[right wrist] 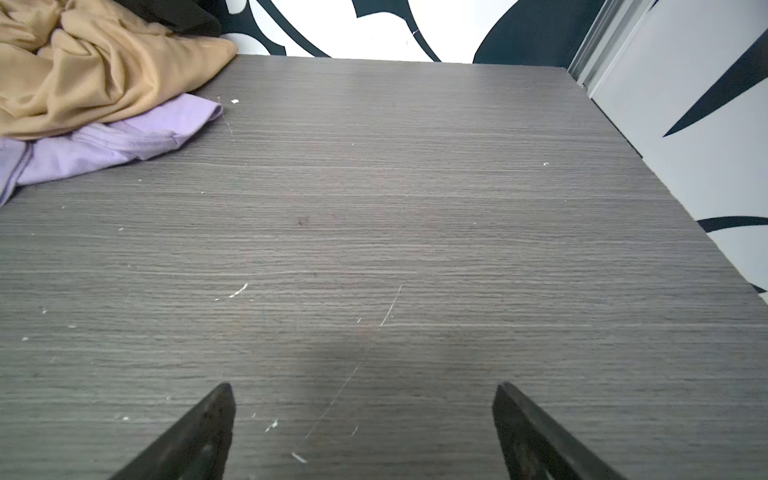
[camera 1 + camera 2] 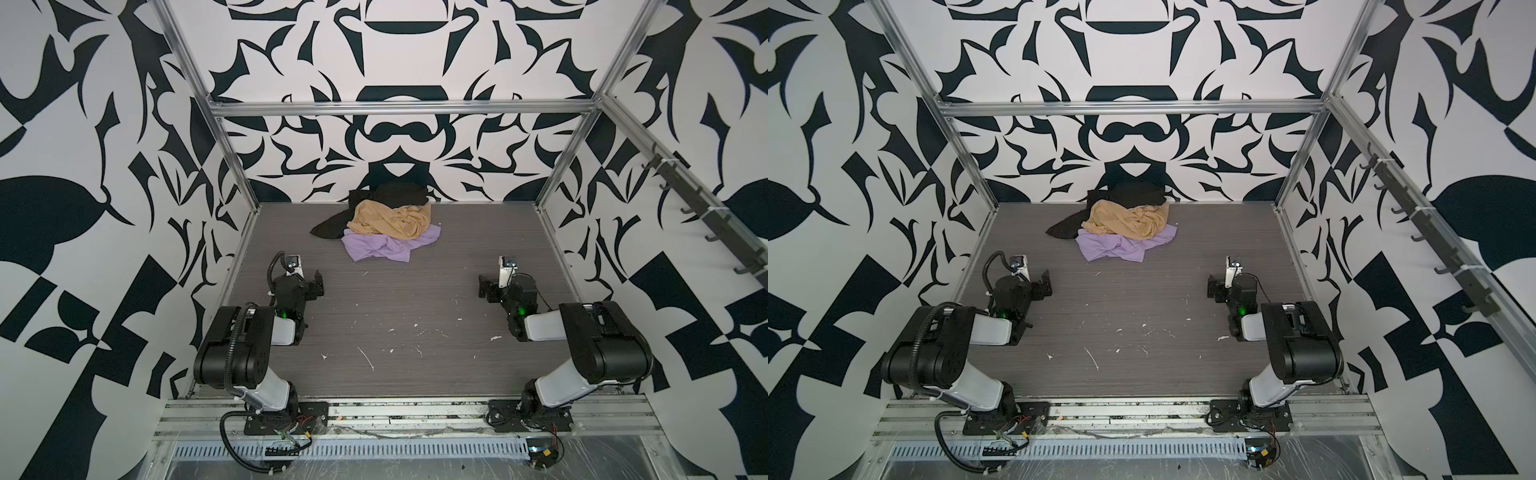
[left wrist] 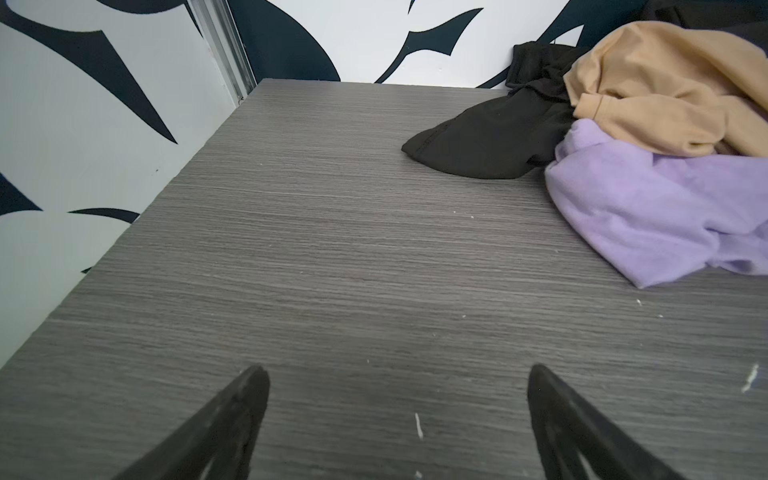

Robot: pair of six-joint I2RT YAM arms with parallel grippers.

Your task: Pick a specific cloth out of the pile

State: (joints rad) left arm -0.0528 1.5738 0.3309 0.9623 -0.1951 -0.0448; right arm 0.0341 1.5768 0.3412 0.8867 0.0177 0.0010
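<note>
in both top views the pile sits at the far middle of the worktop, close against the back wall. the cloth - the lilac one - makes up its near edge and lies on the worktop. the tan garment is heaped over its far part, and the black garment trails out behind and to the left. the left end effector and right end effector hover near their own sides, well apart from the pile.

in the left wrist view the left end effector has its jaws spread wide with only bare worktop between them. the cloth shows a rounded, free lobe here, touching the black garment and tucked under the tan garment.

in the right wrist view the right end effector is likewise wide open and holds nothing. a flat corner of the cloth pokes out from beneath the tan garment.

the cloth looks light, limp and thin, so it should bunch and drape rather than keep any shape. the likely snag is the tan garment riding along on top. the best hold seems to be the exposed near lobe - pinch a fold there, then draw it toward the near side.
</note>
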